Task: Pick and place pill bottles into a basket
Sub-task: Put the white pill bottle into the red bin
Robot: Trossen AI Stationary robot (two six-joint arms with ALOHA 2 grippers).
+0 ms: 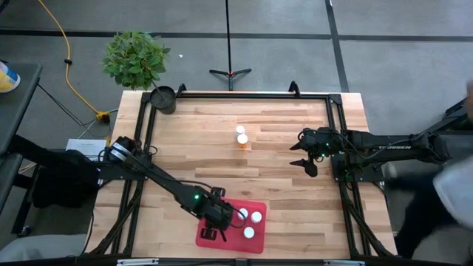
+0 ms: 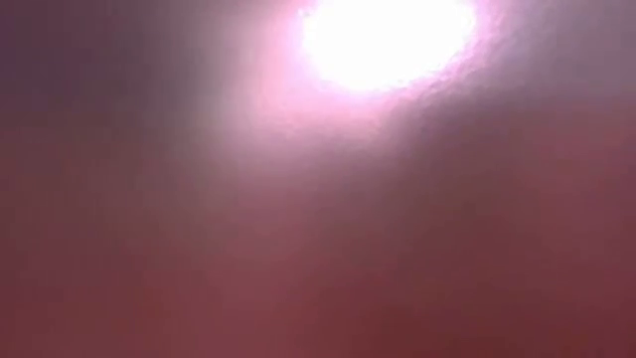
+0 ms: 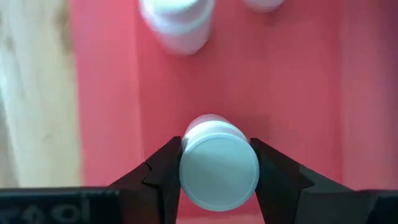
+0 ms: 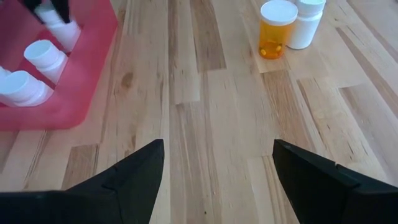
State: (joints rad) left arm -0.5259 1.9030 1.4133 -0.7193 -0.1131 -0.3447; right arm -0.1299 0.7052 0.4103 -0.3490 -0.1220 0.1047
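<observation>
A: Where does the held pill bottle [image 3: 217, 163] sit against the left gripper [image 1: 215, 232]?

B: Squarely between the fingers [image 3: 163, 176]. They are clamped on it from both sides, just below the white cap. Its long axis runs along the line of sight of the wrist camera, cap toward the lens, so it looks upright over the floor of the red basket [image 1: 208, 238]. Whether its base touches the floor I cannot tell.

A: So the coming move is a release?

B: I judge so. The bottle is already inside the basket's walls, near the corner closest to the left arm. Opening the fingers and rising straight up should do it.

A: Anything crowding it?

B: Three bottles [image 1: 254, 217] already stand in the basket, near but apart from the held one. One of them [image 3: 177, 22] lies just ahead of the gripper, so a forward swing on the way out could tip it.

A: And the rest of the work?

B: Two bottles stand touching at mid-table: an orange one with a white cap [image 4: 275, 28] and a white one [image 4: 306, 22] behind it. The right gripper [image 1: 304, 155] hovers near them, fingers wide apart and empty, plainly the nearer arm, with bare wood between.

A: Other objects?

B: A small dark pot [image 1: 162, 98] at the table's far corner, well apart. The low view shows nothing usable.
</observation>
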